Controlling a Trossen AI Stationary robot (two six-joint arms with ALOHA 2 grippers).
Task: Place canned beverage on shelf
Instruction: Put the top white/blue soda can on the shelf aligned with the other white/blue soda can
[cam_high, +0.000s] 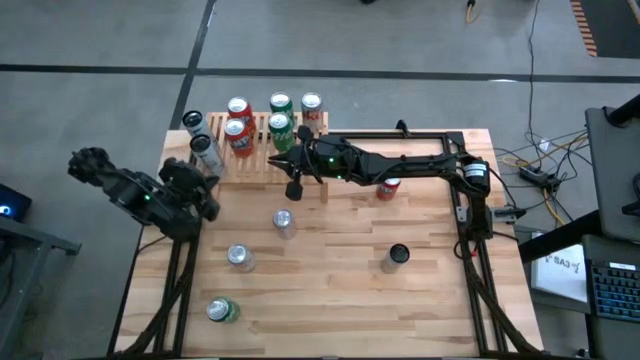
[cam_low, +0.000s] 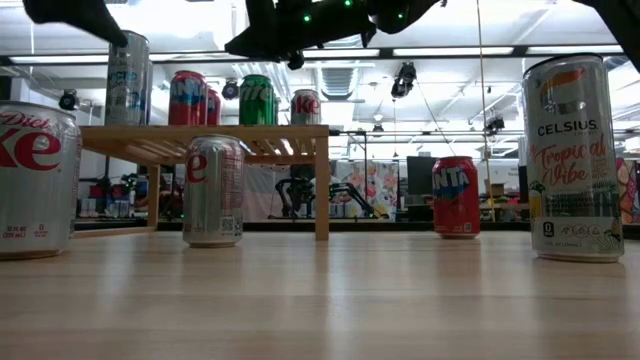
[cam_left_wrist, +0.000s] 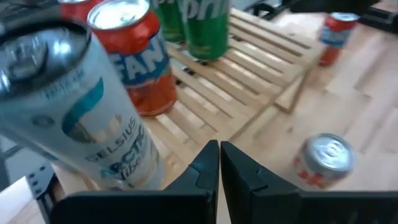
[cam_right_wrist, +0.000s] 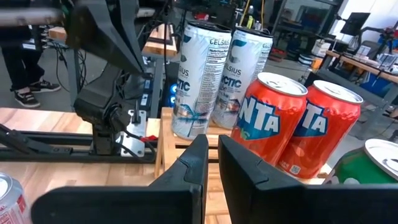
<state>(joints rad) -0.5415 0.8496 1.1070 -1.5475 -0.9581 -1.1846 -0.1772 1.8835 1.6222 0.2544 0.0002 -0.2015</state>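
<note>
The shelf (cam_high: 262, 152) is a low slatted light-wood rack at the table's far left. Standing on it are two tall white Celsius cans (cam_high: 205, 150), two red Fanta cans (cam_high: 238, 135), two green Sprite cans (cam_high: 280, 128) and a Coke can (cam_high: 311, 105). My right gripper (cam_right_wrist: 212, 146) hovers level over the shelf's near right part (cam_high: 285, 165), pointing toward the table's left, shut and empty. My left gripper (cam_left_wrist: 219, 165) is raised by the shelf's near left corner (cam_high: 210, 188), beside a Celsius can (cam_left_wrist: 81, 106), shut and empty.
Loose cans stand on the table: two silver Coke cans (cam_high: 284, 222) (cam_high: 238, 258), a red Fanta (cam_high: 388, 187) under the right arm, and a tall Celsius can (cam_high: 396, 257). A green can (cam_high: 222, 311) sits near the front left. Bare wood lies at the near right.
</note>
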